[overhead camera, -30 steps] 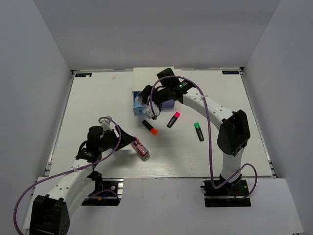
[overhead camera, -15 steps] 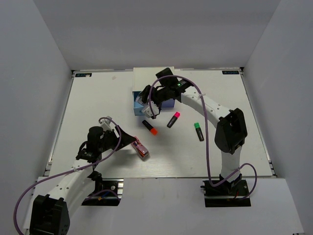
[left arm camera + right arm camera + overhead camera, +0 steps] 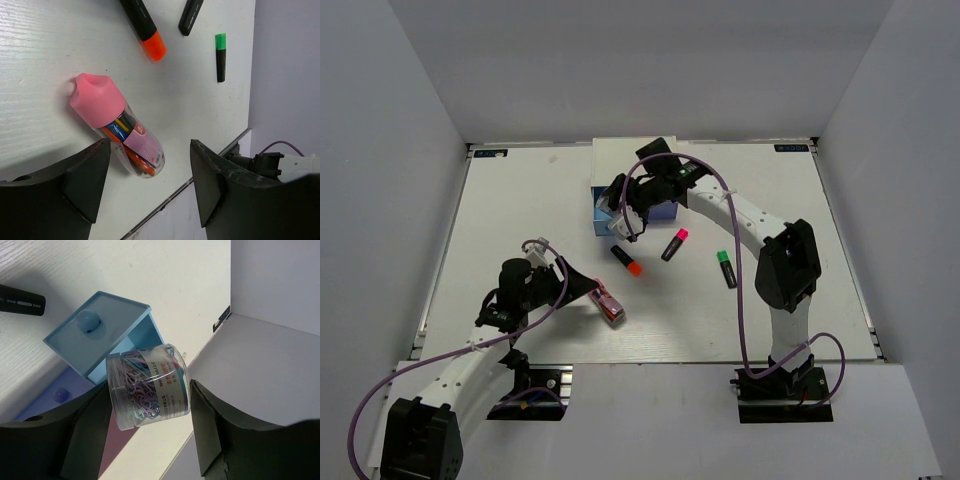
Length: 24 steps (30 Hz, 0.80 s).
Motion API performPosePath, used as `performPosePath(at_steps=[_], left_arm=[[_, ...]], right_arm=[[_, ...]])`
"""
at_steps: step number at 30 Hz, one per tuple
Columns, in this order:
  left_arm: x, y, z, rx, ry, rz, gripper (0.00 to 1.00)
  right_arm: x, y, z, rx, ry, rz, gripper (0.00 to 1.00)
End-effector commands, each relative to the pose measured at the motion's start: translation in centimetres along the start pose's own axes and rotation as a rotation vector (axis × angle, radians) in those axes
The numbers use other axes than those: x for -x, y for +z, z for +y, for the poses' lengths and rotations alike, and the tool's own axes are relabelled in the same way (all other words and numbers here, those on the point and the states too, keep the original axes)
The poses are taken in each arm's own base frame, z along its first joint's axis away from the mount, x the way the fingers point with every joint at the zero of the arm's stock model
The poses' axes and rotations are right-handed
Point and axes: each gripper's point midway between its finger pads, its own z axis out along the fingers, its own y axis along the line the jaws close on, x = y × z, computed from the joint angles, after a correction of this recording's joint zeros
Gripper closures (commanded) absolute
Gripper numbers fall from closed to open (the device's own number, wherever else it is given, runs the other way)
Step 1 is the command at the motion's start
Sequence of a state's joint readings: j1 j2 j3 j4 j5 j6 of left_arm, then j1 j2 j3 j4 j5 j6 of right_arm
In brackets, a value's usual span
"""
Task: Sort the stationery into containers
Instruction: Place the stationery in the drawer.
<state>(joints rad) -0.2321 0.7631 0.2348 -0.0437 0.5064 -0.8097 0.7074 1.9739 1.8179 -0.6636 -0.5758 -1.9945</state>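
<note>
Sorting is seemingly just starting: one item is hanging over a drawer.
Beside the white cabinet (image 3: 620,150), above its open blue drawer (image 3: 97,335), the right gripper (image 3: 150,390) is clamping a paper-clip jar (image 3: 147,385). The left gripper (image 3: 149,143) is gaping, empty, near the pink-capped tube (image 3: 115,130). Three markers (image 3: 674,244) are lying unsorted on the desk (image 3: 520,220).

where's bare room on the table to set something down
Widest bare patch: far left, between the table edge and the white cabinet. Another along the near edge, between the pink-capped tube and the green marker. Crowded in front of the cabinet: orange marker, pink marker, right claw holding the clip jar.
</note>
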Motion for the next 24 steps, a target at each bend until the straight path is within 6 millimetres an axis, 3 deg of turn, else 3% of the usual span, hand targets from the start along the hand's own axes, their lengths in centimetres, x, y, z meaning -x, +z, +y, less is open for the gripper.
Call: performPosePath(at_steps=[1, 10, 17, 20, 22, 24], left_arm=[[-0.1, 0.0, 0.0, -0.014, 0.005, 0.0, 0.25], [-0.3, 0.0, 0.1, -0.014, 0.005, 0.0, 0.25], [-0.3, 0.0, 0.1, -0.014, 0.005, 0.0, 0.25], [-0.2, -0.1, 0.0, -0.019, 0.009, -0.006, 0.25], [-0.2, -0.1, 0.0, -0.019, 0.009, -0.006, 0.25], [-0.2, -0.1, 0.0, -0.019, 0.009, -0.006, 0.25]], right_arm=[[0.7, -0.3, -2.1, 0.002, -0.424, -0.014, 0.63], [0.7, -0.4, -2.5, 0.011, -0.459, -0.017, 0.5], [1.0, -0.3, -1.6, 0.026, -0.46, -0.028, 0.41], [1.2, -0.4, -1.5, 0.023, -0.464, -0.027, 0.33], [1.1, -0.2, -1.5, 0.02, -0.466, -0.027, 0.18], [1.1, -0.2, -1.5, 0.019, -0.468, -0.025, 0.1]])
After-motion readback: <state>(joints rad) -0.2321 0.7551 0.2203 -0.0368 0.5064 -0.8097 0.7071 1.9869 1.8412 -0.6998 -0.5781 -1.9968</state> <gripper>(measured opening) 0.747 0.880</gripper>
